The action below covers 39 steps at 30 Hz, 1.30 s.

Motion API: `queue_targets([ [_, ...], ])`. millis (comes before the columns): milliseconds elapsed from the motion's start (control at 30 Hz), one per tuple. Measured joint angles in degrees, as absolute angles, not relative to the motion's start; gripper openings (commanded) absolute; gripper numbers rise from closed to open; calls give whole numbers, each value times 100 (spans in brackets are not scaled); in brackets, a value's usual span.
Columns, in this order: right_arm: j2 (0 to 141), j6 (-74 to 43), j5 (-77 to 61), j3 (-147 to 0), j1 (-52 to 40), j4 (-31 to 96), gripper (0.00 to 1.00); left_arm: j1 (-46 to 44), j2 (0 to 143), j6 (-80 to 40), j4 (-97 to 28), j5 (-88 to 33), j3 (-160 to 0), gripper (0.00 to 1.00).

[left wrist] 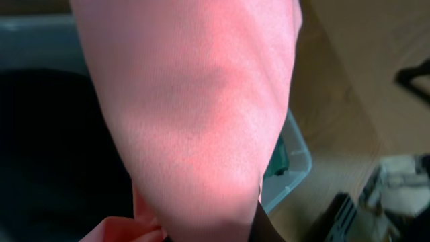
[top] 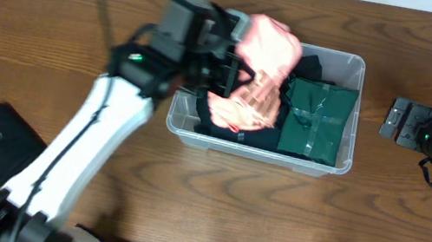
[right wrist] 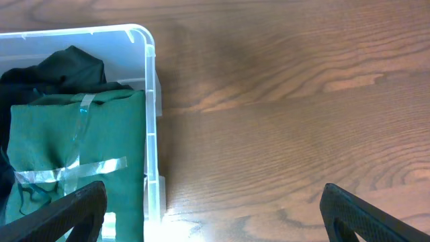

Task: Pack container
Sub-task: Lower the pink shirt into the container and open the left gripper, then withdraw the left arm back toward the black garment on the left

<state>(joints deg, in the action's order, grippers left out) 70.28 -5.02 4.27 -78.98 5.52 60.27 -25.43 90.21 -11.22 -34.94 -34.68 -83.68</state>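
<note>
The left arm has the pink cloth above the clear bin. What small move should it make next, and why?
Probably lower the left arm a little, so that the pink cloth settles into the container. Its jaws seem to hold the cloth bunched above the left half, over the black cloth and beside the green package. The pink cloth does not lie inside yet.
</note>
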Motion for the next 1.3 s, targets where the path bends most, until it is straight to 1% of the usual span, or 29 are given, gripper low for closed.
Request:
queue_targets([
  [200, 7035, -502, 427, -7898, 552, 6025, 99, -2845, 9915, -1177, -3227, -3406, -8368, 6],
  [233, 7039, -502, 427, -7898, 552, 6027, 99, -2867, 10057, -1177, -3201, -3404, -8368, 7],
  [267, 7039, -502, 427, -7898, 552, 6025, 99, -2884, 10175, -1179, -3186, -3395, -8368, 11],
  [300, 7041, -502, 427, -7898, 552, 6027, 99, -2897, 10280, -1177, -3175, -3369, -8368, 23],
  [333, 7043, -502, 427, -7898, 552, 6027, 99, -2904, 10361, -1157, -3162, -3317, -8368, 39],
  [400, 7046, -502, 429, -7898, 552, 6027, 99, -2904, 10471, -1184, -3155, -3070, -8368, 76],
  [433, 7046, -502, 429, -7898, 552, 6027, 99, -2895, 10486, -1184, -3157, -2893, -8368, 88],
  [500, 7046, -502, 429, -7898, 552, 6027, 99, -2864, 10488, -1177, -3164, -2425, -8368, 98],
  [700, 7063, -502, 427, -7898, 552, 6031, 99, -2574, 10029, -1000, -3358, -1114, -8368, 98],
  [800, 7100, -502, 427, -7898, 552, 6034, 99, -2401, 9277, -851, -3489, -530, -8368, 98],
  [933, 7142, -502, 427, -7898, 552, 6031, 99, -2027, 7929, -735, -3876, 200, -8407, 98],
  [1033, 7164, -502, 427, -7898, 552, 6029, 99, -1258, 7168, -716, -4289, 541, -8517, 98],
  [1100, 7183, -502, 429, -7898, 552, 6029, 99, -613, 6947, -701, -4654, 663, -8556, 98],
  [1200, 7199, -502, 427, -7898, 552, 6027, 99, 548, 6987, -701, -5216, 620, -8560, 98],
  [1300, 7205, -502, 427, -7898, 552, 6025, 99, 1581, 7404, -875, -5330, 423, -8473, 98],
])
